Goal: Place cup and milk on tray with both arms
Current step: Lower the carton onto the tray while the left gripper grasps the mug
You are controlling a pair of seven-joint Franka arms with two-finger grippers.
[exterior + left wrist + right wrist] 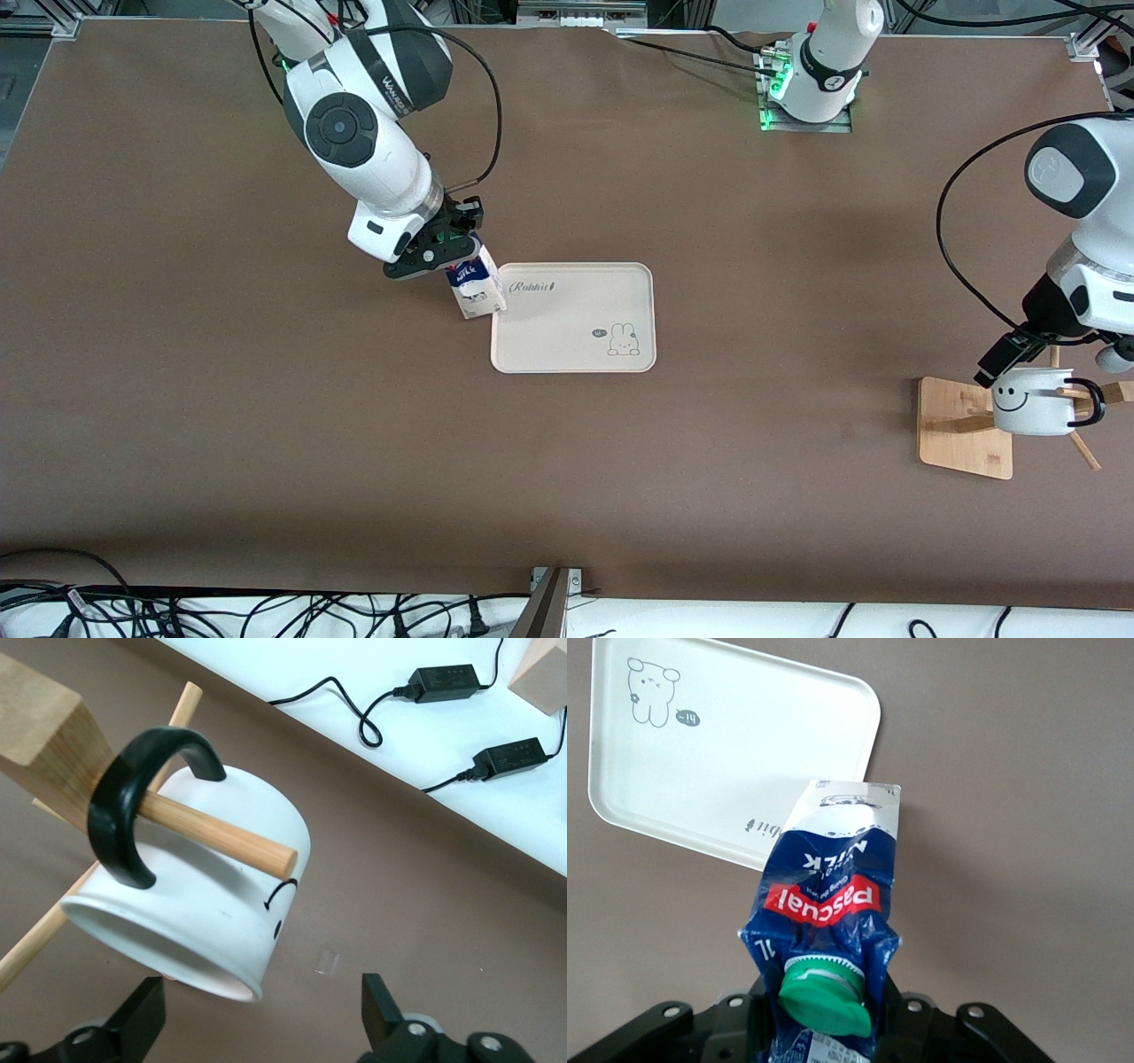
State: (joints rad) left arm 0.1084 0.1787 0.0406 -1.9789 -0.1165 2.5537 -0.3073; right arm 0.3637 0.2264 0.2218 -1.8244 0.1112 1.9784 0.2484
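The right arm reaches down, its right end effector (pixel 440 251) clamped on the milk (pixel 475 285) over the tray (pixel 574 317) edge. The left end effector (pixel 261 1014) hangs spread wide at the cup (pixel 1033 400), which hangs on the rack (pixel 966 427) toward the left arm's end of the desk.

Brown counter (pixel 266 443) fills the view, matte, evenly lit. White surface (pixel 797 620) along its camera-side edge, strewn with black cables (pixel 266 611) and two power bricks (pixel 443 678). Metal framing (pixel 580 11) at the robots' edge.
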